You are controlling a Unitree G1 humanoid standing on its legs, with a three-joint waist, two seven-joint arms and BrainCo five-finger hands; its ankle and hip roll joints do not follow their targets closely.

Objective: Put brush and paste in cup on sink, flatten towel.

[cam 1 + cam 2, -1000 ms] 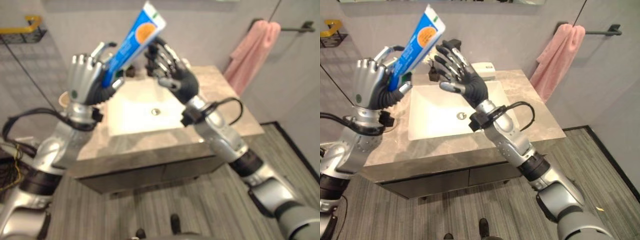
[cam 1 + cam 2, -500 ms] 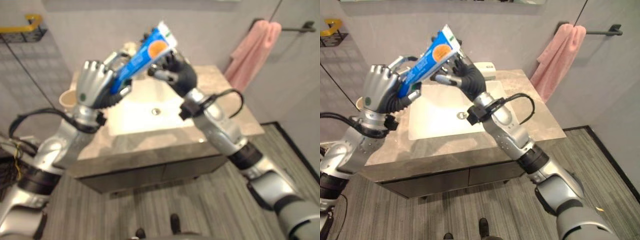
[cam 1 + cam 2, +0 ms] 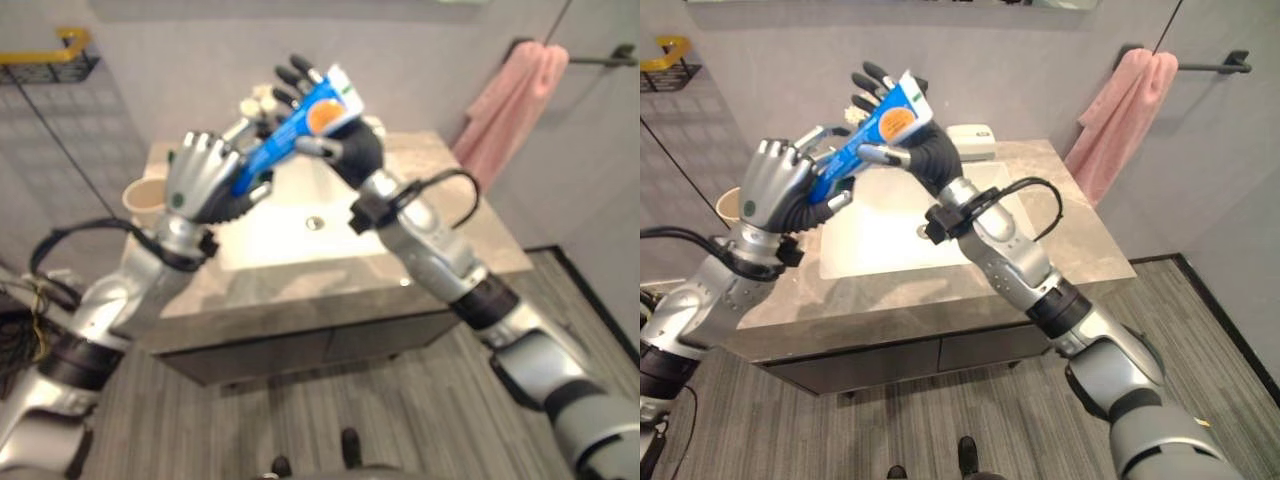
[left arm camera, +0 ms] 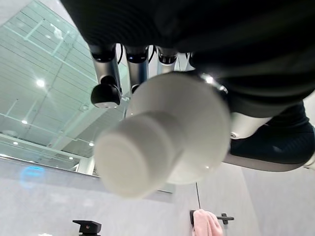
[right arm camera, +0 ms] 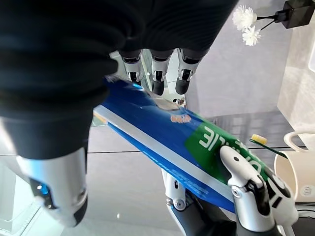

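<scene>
Left eye view: above the sink (image 3: 300, 215), the left hand (image 3: 205, 180) has its fingers curled round the lower end of the blue toothpaste tube (image 3: 295, 130), which slants upward to the right hand (image 3: 335, 130). That hand's straight fingers lie behind the tube's upper end and its thumb in front. A cup (image 3: 145, 200) stands on the table (image 3: 440, 215) left of the basin, and a pink towel (image 3: 505, 105) hangs bunched from a wall bar.

Right eye view: the same handover — the tube is held well above the basin.

Left wrist view: the tube's white cap (image 4: 142, 152) points at the lens, the fingers wrapped round it.

Right wrist view: the tube lies across the palm, fingers (image 5: 157, 73) extended, the cup beyond.
</scene>
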